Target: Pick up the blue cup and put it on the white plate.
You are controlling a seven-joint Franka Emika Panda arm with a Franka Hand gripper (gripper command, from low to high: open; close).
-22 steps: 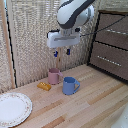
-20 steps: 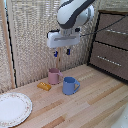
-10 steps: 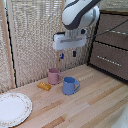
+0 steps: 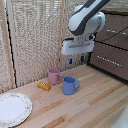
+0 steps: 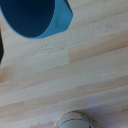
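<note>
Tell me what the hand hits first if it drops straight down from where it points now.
Probably the bare wooden table, or the rim of the blue cup: the hand hangs above and slightly behind the cup, and the wrist view shows mostly wood. Depth is unclear.

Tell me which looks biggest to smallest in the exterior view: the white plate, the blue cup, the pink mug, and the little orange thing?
1. White plate, though it sits nearest the camera.
2. Blue cup and pink mug: about alike, no ranking.
3. Little orange thing, smallest.
</note>
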